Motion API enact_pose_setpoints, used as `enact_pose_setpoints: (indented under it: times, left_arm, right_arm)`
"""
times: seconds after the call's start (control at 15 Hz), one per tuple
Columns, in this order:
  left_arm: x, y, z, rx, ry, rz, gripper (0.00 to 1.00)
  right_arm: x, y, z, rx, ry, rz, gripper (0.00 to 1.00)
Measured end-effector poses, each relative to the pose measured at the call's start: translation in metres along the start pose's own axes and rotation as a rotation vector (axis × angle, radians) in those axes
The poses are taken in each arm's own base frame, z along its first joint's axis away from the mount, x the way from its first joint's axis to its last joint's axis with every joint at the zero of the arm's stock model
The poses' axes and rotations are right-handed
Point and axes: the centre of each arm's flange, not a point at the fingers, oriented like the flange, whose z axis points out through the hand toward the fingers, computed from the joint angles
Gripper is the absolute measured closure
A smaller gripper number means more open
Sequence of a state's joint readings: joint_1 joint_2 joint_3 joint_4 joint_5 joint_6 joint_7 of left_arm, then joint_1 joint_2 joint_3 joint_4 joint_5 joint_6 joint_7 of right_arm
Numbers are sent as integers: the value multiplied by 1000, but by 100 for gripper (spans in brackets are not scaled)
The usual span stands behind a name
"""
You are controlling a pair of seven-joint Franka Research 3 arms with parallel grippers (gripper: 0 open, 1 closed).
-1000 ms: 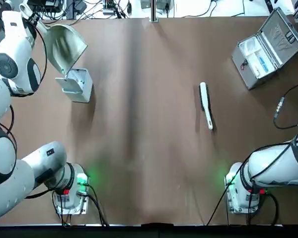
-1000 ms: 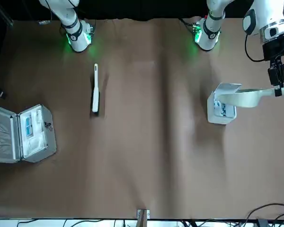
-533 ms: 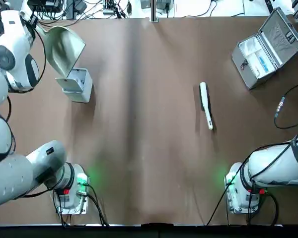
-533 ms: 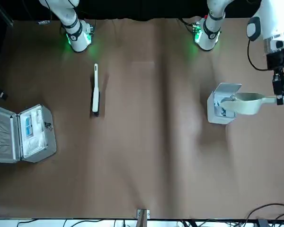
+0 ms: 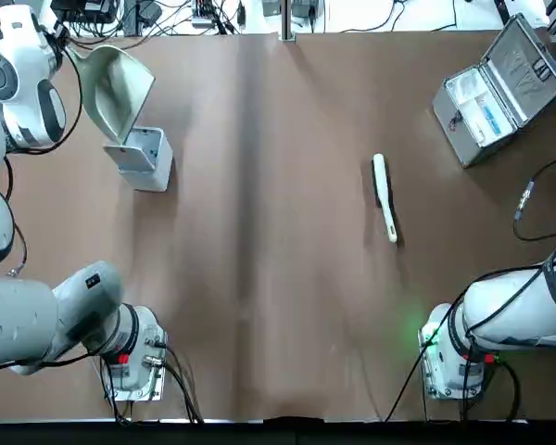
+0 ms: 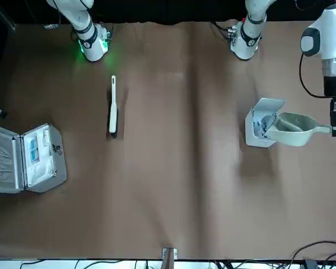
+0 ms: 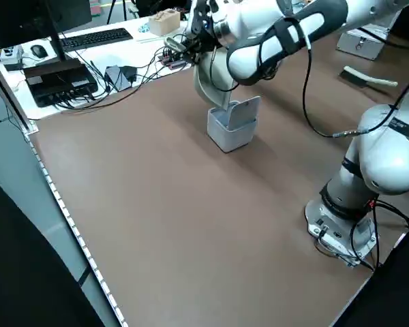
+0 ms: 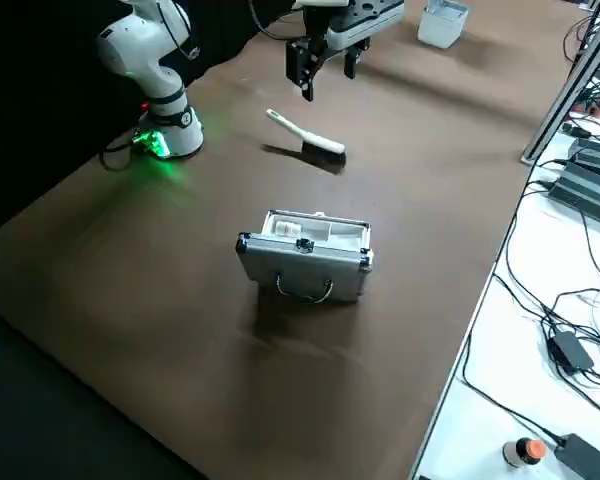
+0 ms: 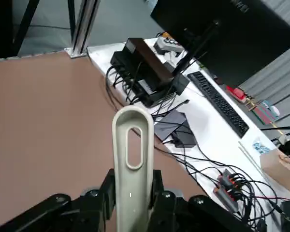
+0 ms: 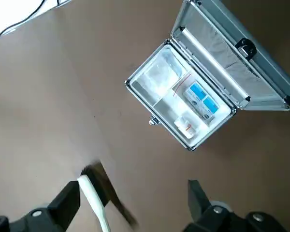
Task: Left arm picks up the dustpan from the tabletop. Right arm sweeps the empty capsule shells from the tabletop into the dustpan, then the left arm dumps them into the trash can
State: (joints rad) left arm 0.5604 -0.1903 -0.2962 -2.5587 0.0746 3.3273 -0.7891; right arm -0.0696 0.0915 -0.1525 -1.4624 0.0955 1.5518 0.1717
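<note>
Desk (image 5: 278, 278): supporting the open trash can (image 6: 260, 140).
Left end effector (image 9: 134, 181): pinching the dustpan's handle, drawing slightly outward from its earlier position.
Right end effector (image 10: 135, 186): waiting, spread, above the brush (image 10: 93, 200).
Dustpan (image 6: 294, 128): levelling a little, mouth at the can; dumping is apparently finishing.

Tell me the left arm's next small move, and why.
Probably level the small pale cream plastic dustpan and draw it back, the left gripper holding its handle above the tabletop. Its mouth is tipped over the light grey square plastic trash can, tiny blue specks show inside that can, and I see none in the scoop.
</note>
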Motion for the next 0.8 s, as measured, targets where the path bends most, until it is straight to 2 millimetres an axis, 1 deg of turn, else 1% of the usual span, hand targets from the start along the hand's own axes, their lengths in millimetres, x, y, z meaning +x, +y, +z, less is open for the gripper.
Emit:
enact_pose_setpoints:
  times: [0.13, 0.53, 0.67, 0.8]
  left_arm:
    - [6, -3, 8, 43, -36, -10, 67]
    - [47, 24, 18, 178, -152, -38, 67]
    - [62, 29, 28, 220, -196, -52, 67]
    - [78, 33, 41, 271, -254, -69, 67]
  right_arm:
    - [0, 1, 0, 0, 0, 2, 2]
    - [1, 11, 0, -1, -6, 18, 2]
    - [2, 14, 0, -1, -6, 23, 2]
    - [2, 13, 0, -1, -6, 22, 2]
